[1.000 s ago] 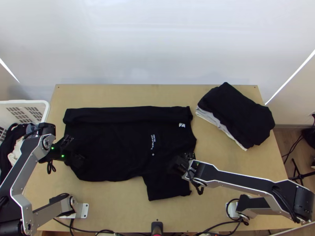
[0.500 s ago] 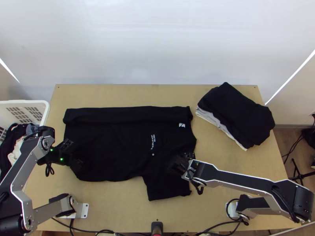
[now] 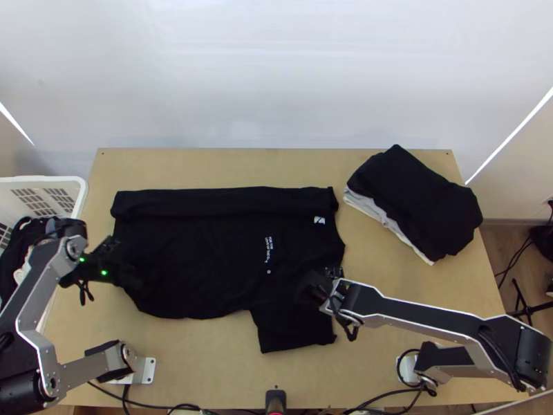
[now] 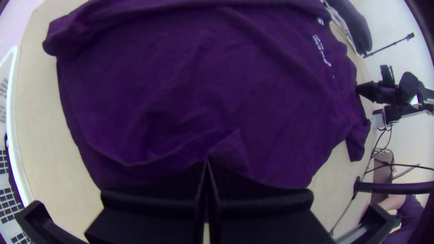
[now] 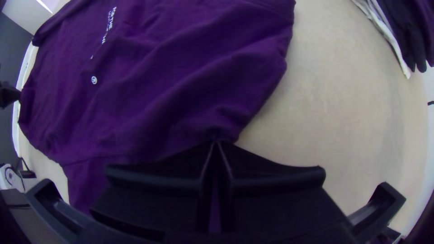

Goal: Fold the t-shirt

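The black t-shirt lies on the table with its far side folded over in a long strip and one sleeve sticking out toward the near edge. At its left end, near the lower left corner, is my left gripper; in the left wrist view the left gripper is shut on the t-shirt, with creases around the tips. My right gripper is over the shirt's right part, by the near sleeve. In the right wrist view, the right gripper is shut on cloth of the t-shirt near its edge.
A stack of folded clothes, black on top of lighter ones, rests at the table's far right. Beyond the left edge stands a white basket holding clothes. Bare wood lies on the near side of the shirt.
My left gripper has shifted slightly to the left, toward the basket, and its arm has moved the same way. My right gripper has stayed nearly in place, and the shirt looks almost unchanged.
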{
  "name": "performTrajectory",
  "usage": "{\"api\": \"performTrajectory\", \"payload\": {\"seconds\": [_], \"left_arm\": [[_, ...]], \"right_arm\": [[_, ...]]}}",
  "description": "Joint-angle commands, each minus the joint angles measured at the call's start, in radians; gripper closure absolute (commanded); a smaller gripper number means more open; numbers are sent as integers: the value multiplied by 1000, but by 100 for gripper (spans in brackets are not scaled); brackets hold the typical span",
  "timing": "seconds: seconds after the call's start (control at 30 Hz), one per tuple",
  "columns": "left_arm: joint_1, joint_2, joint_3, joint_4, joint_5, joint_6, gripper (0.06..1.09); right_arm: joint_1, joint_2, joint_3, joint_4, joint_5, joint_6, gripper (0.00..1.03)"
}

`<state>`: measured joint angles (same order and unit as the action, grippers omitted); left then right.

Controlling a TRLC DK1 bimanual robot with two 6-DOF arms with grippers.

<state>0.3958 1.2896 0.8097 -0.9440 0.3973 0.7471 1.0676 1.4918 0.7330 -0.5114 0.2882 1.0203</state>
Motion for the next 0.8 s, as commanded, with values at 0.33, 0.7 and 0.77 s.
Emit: {"api": "performTrajectory", "payload": {"seconds": [0.33, 0.7, 0.77], "left_arm": [[272, -61, 69, -207, 199, -15, 105], [410, -297, -26, -503, 187, 192, 105], [420, -334, -44, -503, 172, 199, 105]], "right_arm": [[-158, -114, -7, -38, 8, -49, 100], [-187, -136, 19, -49, 8, -55, 100], [-205, -136, 23, -50, 9, -66, 100]]}}
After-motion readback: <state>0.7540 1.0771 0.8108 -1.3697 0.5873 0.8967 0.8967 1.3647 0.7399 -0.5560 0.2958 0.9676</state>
